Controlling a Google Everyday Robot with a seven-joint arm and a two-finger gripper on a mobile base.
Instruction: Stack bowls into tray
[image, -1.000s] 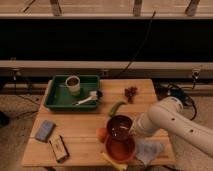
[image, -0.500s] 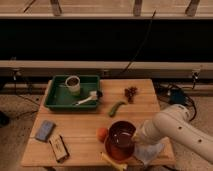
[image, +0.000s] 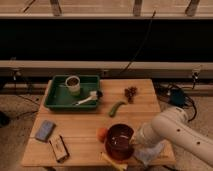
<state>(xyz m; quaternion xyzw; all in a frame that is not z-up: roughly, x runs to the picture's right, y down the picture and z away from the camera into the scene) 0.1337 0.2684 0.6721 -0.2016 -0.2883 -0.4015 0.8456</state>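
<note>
The maroon bowl (image: 120, 141) sits at the front edge of the worktop (image: 82, 127), and a sliver of orange bowl (image: 103, 133) shows at its front rim, so the maroon one seems to be nested in or resting partly over the orange one. The tool (image: 136, 144) is low at the maroon bowl's right rim, at the end of the white arm (image: 175, 131); whether it is released or clenched on the rim, I cannot tell. The green tray (image: 56, 100) lies well apart at the back left, already carrying a white cup (image: 73, 84) and a pale utensil (image: 87, 98). Judging by this layout, the bowls are stacked but not yet in the tray. A green vegetable (image: 117, 108) lies between.
</note>
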